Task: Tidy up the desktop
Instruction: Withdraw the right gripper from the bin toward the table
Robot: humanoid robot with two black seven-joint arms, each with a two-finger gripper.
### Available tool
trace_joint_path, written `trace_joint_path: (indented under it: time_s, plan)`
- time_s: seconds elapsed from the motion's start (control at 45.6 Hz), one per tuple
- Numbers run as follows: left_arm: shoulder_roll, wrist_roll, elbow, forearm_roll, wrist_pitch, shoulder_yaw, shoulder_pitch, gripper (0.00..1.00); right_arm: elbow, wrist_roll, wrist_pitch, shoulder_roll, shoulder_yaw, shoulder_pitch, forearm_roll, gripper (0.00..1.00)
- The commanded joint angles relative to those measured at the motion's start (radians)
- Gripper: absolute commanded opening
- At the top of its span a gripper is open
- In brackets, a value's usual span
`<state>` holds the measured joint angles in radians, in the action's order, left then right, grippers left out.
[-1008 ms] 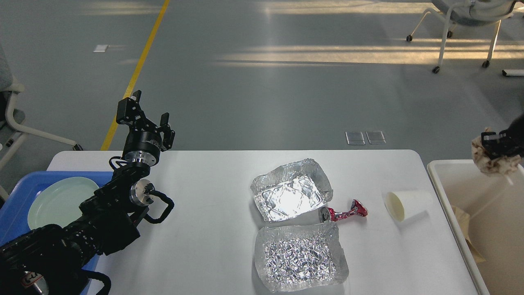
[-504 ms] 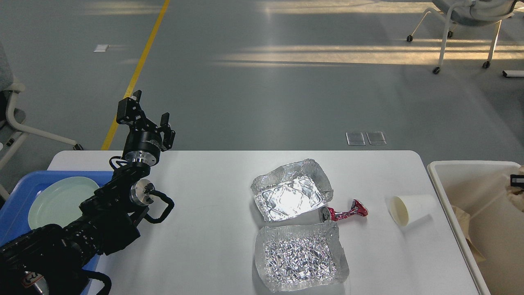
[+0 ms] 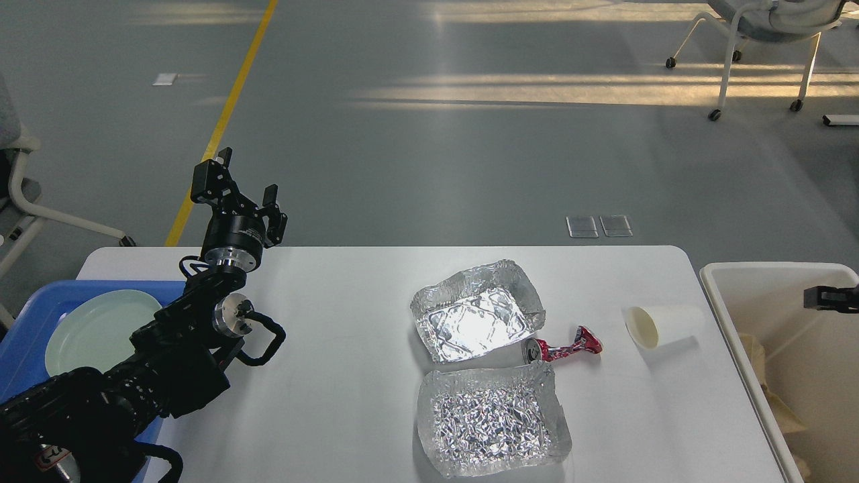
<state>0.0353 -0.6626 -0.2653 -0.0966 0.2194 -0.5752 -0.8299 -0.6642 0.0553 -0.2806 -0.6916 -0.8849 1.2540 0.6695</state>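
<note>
The white desktop (image 3: 335, 376) carries two crumpled foil trays, one near the middle (image 3: 478, 310) and one at the front (image 3: 492, 421). A crushed red can (image 3: 564, 349) lies between them, and a white paper cup (image 3: 661, 327) lies on its side to the right. My left gripper (image 3: 247, 173) is raised above the table's back left edge, open and holding nothing. Only a black tip of my right gripper (image 3: 832, 296) shows at the right edge, over the off-white bin (image 3: 721, 295); I cannot make out its jaws.
A blue tray (image 3: 33, 308) with a pale green plate (image 3: 100, 329) sits at the left, partly under my left arm. The bin holds crumpled brown paper (image 3: 755, 355). Wheeled chairs stand on the floor at far right and far left.
The right gripper held a crumpled paper wad over the bin; the wad no longer shows in it and the gripper has drawn toward the right edge. The paper cup shifted slightly. Left arm unmoved.
</note>
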Motion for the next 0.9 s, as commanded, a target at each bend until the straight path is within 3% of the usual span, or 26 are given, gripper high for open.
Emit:
trace_joint_path:
  time_s: [0.0, 0.153, 0.285, 0.394, 0.614, 0.877]
  plan:
    - [0.000, 0.000, 0.000, 0.000, 0.000, 0.000, 0.000, 1.00, -0.188, 0.011, -0.043, -0.054, -0.002, 0.172, -0.001, 0.98]
    - [0.000, 0.000, 0.000, 0.000, 0.000, 0.000, 0.000, 1.00, -0.362, 0.031, -0.173, -0.059, -0.003, 0.392, -0.034, 0.98]
    - [0.000, 0.000, 0.000, 0.000, 0.000, 0.000, 0.000, 1.00, -0.445, 0.132, -0.258, -0.011, -0.005, 0.533, -0.217, 0.98]
    - [0.000, 0.001, 0.000, 0.000, 0.000, 0.000, 0.000, 1.00, -0.512, 0.175, -0.311, 0.058, -0.008, 0.637, -0.396, 0.98]
    - [0.000, 0.000, 0.000, 0.000, 0.000, 0.000, 0.000, 1.00, -0.672, 0.201, -0.373, 0.141, -0.013, 0.837, -0.576, 0.98]
    - [0.000, 0.000, 0.000, 0.000, 0.000, 0.000, 0.000, 1.00, -0.827, 0.201, -0.499, 0.181, -0.060, 1.087, -0.657, 0.98]
